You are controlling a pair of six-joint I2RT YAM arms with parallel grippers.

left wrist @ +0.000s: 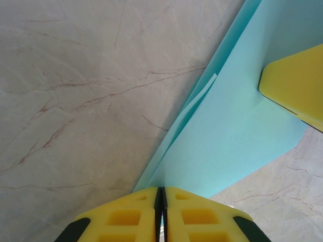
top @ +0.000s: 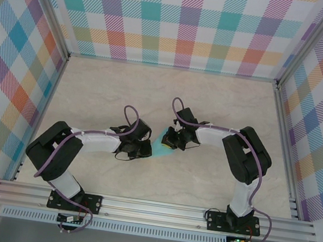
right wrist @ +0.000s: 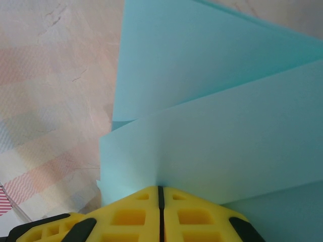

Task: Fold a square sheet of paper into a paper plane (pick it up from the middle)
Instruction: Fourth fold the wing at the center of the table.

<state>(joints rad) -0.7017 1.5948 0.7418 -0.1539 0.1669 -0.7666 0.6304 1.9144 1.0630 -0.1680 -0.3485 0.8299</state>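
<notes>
The square sheet of paper (top: 159, 147) is turquoise and folded into a small layered, pointed shape, lying on the middle of the table. I cannot tell whether it has the paper plane's form. My left gripper (top: 148, 149) meets it from the left. In the left wrist view that gripper (left wrist: 161, 192) is shut, with the sheet of paper (left wrist: 237, 136) running up and right out of its tips. My right gripper (top: 170, 140) holds the other side. Its yellow finger (left wrist: 298, 85) lies on the paper. In the right wrist view that gripper (right wrist: 160, 189) is shut on the creased layers of paper (right wrist: 227, 141).
The pale marble table (top: 123, 91) is walled by checked panels (top: 176, 20) at the back and on both sides. An aluminium rail (top: 154, 208) carrying both arm bases runs along the near edge. Purple cables loop over both wrists.
</notes>
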